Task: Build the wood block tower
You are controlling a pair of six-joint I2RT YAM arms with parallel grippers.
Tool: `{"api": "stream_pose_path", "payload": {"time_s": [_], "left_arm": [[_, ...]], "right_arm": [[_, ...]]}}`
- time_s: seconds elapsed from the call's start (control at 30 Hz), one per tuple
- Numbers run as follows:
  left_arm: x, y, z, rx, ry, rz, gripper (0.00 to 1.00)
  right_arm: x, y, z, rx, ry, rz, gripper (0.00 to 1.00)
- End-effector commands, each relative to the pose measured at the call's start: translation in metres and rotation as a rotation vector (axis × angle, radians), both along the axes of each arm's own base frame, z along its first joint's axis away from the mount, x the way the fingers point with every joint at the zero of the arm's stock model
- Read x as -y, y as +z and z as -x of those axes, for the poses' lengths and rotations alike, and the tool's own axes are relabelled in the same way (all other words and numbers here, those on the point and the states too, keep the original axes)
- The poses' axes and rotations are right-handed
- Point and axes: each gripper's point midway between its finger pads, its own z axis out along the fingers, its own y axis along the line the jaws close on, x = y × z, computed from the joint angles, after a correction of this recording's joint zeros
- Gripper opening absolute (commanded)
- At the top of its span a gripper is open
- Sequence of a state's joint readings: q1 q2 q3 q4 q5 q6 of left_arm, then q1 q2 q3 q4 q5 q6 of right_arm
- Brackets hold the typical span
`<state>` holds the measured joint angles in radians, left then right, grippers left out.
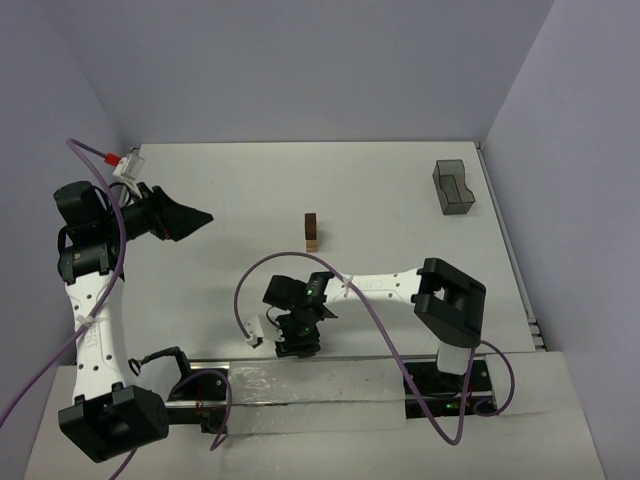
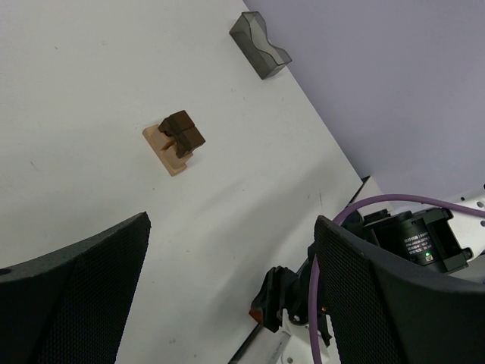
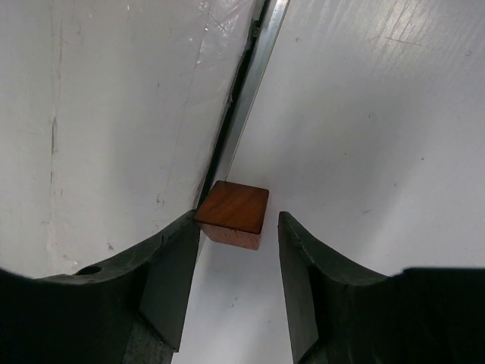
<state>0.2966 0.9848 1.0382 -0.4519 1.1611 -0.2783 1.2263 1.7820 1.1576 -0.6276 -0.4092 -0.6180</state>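
Two arms are in view, the left arm (image 1: 95, 330) and the right arm (image 1: 385, 285). Each carries one pair of jaws, so there are two pairs and four fingers in all. There is one white surface (image 1: 400, 200). On it is one wood block tower (image 2: 179, 140). The left wrist view shows two dark brown cubes on top of light tan wood, but the number of tan cubes under them cannot be told. There is one loose reddish-brown block (image 3: 235, 211), separate from the tower, and one grey translucent bin (image 1: 453, 187). Two purple cables (image 1: 270, 258) show, one per arm. One red-tipped connector (image 1: 108, 153) lies at the far left.
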Motion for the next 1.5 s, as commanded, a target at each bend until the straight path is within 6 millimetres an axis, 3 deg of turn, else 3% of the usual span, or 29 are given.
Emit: {"api": "stream_pose_path", "payload": {"time_s": [0.0,0.13,0.23,0.33,0.37,0.43,0.5,0.63,0.67,0.73,0.8,0.9,1.07,1.13,1.27,1.47], "left_arm": [[-0.003,0.005,-0.003,0.044,0.012,-0.017,0.95],[-0.004,0.003,-0.003,0.046,0.018,-0.025,0.94],[-0.005,0.001,-0.003,0.039,0.035,-0.025,0.93],[-0.003,0.009,0.000,0.082,0.052,-0.013,0.88],[-0.001,0.012,0.004,0.105,0.046,-0.004,0.86],[0.004,0.016,0.014,0.138,0.027,0.014,0.85],[0.013,0.028,0.030,0.217,-0.018,0.032,0.83],[0.024,0.036,0.044,0.248,-0.062,0.094,0.80],[0.031,0.036,0.045,0.237,-0.085,0.106,0.77],[0.037,0.039,0.045,0.241,-0.092,0.109,0.73],[0.055,0.048,0.046,0.266,-0.103,0.118,0.70],[0.083,0.054,0.054,0.253,-0.175,0.186,0.69],[0.110,0.052,0.060,0.169,-0.229,0.387,0.66],[0.119,0.053,0.062,0.168,-0.250,0.400,0.64],[0.133,0.058,0.060,0.185,-0.270,0.373,0.63],[0.146,0.050,0.047,0.117,-0.257,0.363,0.64]], "right_arm": [[-0.013,0.003,-0.003,0.018,0.001,-0.032,0.48],[-0.014,0.011,-0.007,0.028,-0.014,-0.049,0.37],[-0.014,0.031,-0.014,0.007,-0.044,-0.091,0.28],[-0.013,0.080,-0.048,-0.051,-0.137,-0.209,0.17],[-0.010,0.108,-0.062,-0.115,-0.170,-0.282,0.14],[-0.007,0.146,-0.063,-0.242,-0.166,-0.379,0.12],[0.004,0.199,-0.090,-0.316,-0.206,-0.503,0.09],[0.015,0.243,-0.106,-0.367,-0.217,-0.631,0.06],[0.017,0.262,-0.106,-0.406,-0.200,-0.698,0.05],[0.018,0.277,-0.110,-0.448,-0.200,-0.754,0.04],[0.023,0.297,-0.108,-0.532,-0.154,-0.842,0.05],[0.029,0.303,-0.106,-0.583,-0.129,-0.870,0.05],[0.031,0.320,-0.110,-0.615,-0.083,-0.904,0.00],[0.032,0.330,-0.113,-0.669,-0.117,-0.883,0.00],[0.033,0.329,-0.134,-0.716,-0.188,-0.861,0.00],[0.033,0.326,-0.137,-0.768,-0.229,-0.826,0.00]]}}
